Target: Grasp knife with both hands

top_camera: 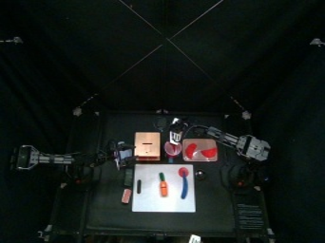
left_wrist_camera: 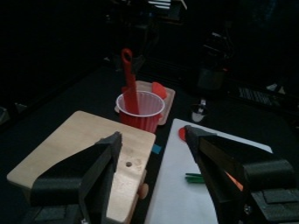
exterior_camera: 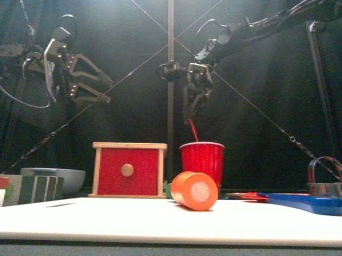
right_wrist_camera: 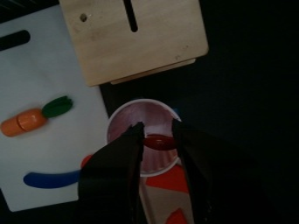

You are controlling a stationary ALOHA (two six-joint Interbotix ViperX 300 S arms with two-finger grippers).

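Knife (left_wrist_camera: pixel 128 79) upright in red cup (left_wrist_camera: pixel 142 108), clamped by right gripper (right_wrist_camera: pixel 155 140), left gripper (left_wrist_camera: pixel 158 153) spread apart nearby

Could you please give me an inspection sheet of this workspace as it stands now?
Surface: black table, with a white cutting board near its front.
Job's things: red knife standing in the red cup.
Clutter: wooden box; toy carrot and blue piece on the board.
Hands: right hand shut on the knife above the cup; left hand open, holding nothing.
Cables: nothing seen on the surface.
Surroundings: black curtains.
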